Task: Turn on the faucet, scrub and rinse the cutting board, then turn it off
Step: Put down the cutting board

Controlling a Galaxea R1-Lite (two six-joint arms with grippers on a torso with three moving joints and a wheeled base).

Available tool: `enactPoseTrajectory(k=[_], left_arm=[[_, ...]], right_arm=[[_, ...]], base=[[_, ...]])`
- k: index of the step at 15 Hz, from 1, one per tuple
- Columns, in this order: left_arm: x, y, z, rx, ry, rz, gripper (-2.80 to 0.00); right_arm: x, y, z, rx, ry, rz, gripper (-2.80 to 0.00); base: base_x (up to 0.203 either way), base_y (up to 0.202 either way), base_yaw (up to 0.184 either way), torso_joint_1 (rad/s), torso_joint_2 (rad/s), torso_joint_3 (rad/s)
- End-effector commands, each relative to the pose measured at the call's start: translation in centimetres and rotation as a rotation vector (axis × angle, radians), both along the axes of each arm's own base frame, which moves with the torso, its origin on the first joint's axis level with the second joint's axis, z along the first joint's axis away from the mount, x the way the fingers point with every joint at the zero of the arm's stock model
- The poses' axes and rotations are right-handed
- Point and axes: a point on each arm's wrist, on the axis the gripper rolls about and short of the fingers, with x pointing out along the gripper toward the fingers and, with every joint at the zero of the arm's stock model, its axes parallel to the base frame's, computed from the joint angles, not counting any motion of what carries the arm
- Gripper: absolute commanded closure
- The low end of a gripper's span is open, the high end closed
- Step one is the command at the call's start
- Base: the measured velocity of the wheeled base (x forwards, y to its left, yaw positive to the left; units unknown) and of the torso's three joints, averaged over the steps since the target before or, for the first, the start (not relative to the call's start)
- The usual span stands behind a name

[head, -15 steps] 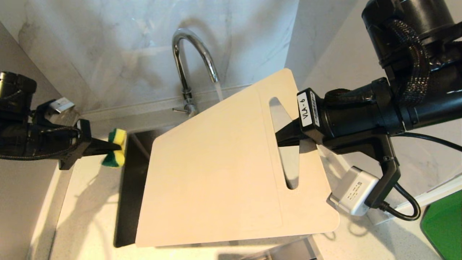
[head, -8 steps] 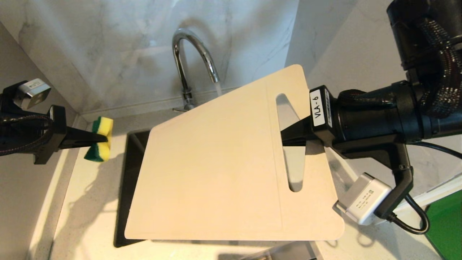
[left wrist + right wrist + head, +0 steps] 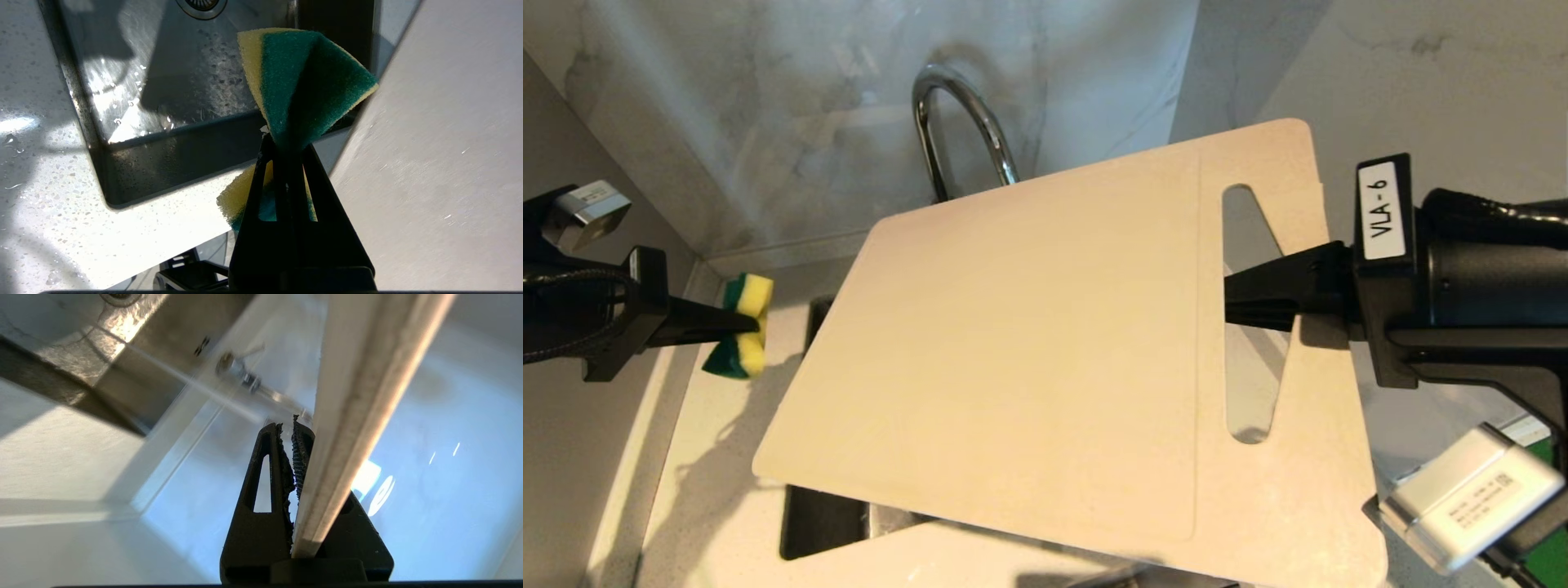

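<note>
The cream-white cutting board (image 3: 1029, 343) hangs tilted over the sink (image 3: 821, 514). My right gripper (image 3: 1229, 302) is shut on the strip beside its handle slot. The right wrist view shows the board's edge (image 3: 367, 396) clamped between the fingers of that gripper (image 3: 292, 426). The chrome faucet (image 3: 947, 106) arches behind the board, its spout end and base hidden there. Its base and lever (image 3: 241, 371) show under the board, with a thin stream of water running. My left gripper (image 3: 756, 331), left of the board, is shut on a yellow-green sponge (image 3: 739, 327), apart from the board.
The dark sink basin (image 3: 163, 81) lies below the sponge (image 3: 302, 81), with wet speckled countertop (image 3: 61, 204) round it. Marble wall stands close behind the faucet. A bright green flat object (image 3: 1553, 452) lies at the far right on the counter.
The right gripper has lifted the cutting board up and rightward, so it now covers the faucet's spout end and base. The left gripper with the sponge has drawn back to the left.
</note>
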Motion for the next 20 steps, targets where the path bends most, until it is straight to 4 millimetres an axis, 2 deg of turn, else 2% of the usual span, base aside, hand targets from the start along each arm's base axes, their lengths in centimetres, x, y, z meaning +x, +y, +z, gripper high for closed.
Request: enactPoseTrajectory(k=[1,10,12,14,17,20], left_arm=[[-0.2,-0.5,0.0,0.003,0.002,-0.015,0.00],[0.1,-0.8,-0.3,0.014,0.017,-0.016,0.00],[0.1,-0.9,-0.4,0.013,0.020,-0.017,0.00],[0.5,-0.9,-0.7,0.014,0.033,-0.016,0.00],[1.0,-1.1,-1.1,0.017,0.049,-0.021,0.00],[1.7,-1.3,-1.6,0.019,0.067,-0.022,0.00]], right_arm=[[-2.1,-1.7,-0.4,0.060,-0.024,-0.053,0.00],[-5.4,-6.1,-3.6,0.165,0.057,-0.365,0.00],[-5.9,-7.0,-5.1,0.251,0.097,-0.476,0.00],[-6.1,-7.3,-6.6,0.331,0.117,-0.566,0.00],[-5.6,-7.4,-8.5,0.340,0.141,-0.616,0.00],[-4.3,-7.3,-10.9,0.383,0.196,-0.670,0.00]], base=[[0.000,0.000,0.000,0.000,0.00,0.000],[0.000,0.000,0.000,0.000,0.00,0.000],[0.000,0.000,0.000,0.000,0.00,0.000],[0.000,0.000,0.000,0.000,0.00,0.000],[0.000,0.000,0.000,0.000,0.00,0.000],[0.000,0.000,0.000,0.000,0.00,0.000]])
